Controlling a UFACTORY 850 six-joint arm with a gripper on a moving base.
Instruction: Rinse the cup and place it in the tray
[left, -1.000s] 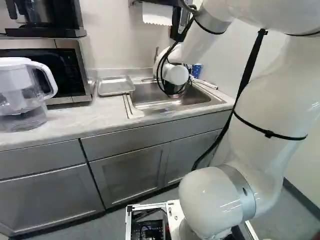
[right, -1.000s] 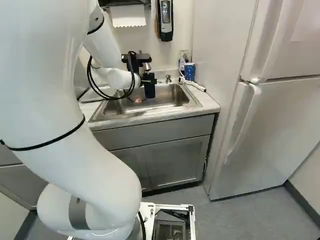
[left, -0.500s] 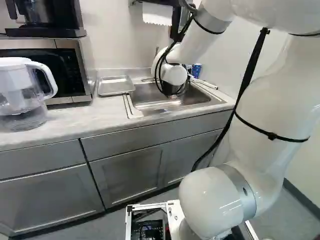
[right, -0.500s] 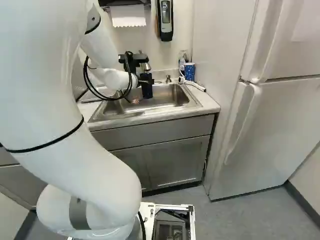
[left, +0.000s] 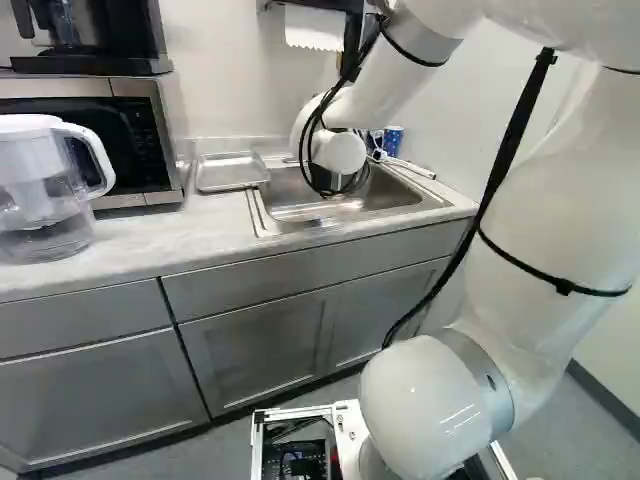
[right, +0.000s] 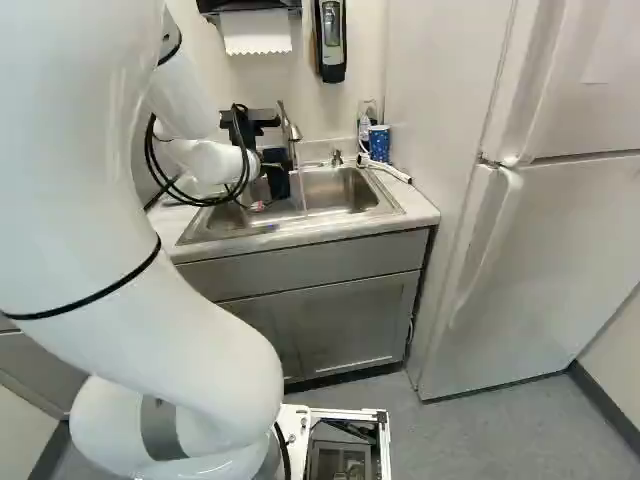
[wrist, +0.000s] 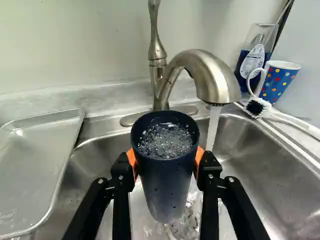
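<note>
Rinsing step, apparently well advanced; the tray (wrist: 30, 165), beside the gripper (wrist: 165, 159), should receive the cup (wrist: 166, 192) once its water is tipped out into the sink (wrist: 260, 165) below; the cup, grasped from both sides by the gripper and held mouth-up, is dark blue and tapered, with bubbly water inside and droplets on its wall; ahead of the gripper, a stream (wrist: 213, 127) falls from the tap (wrist: 205, 75), just beside the cup
</note>
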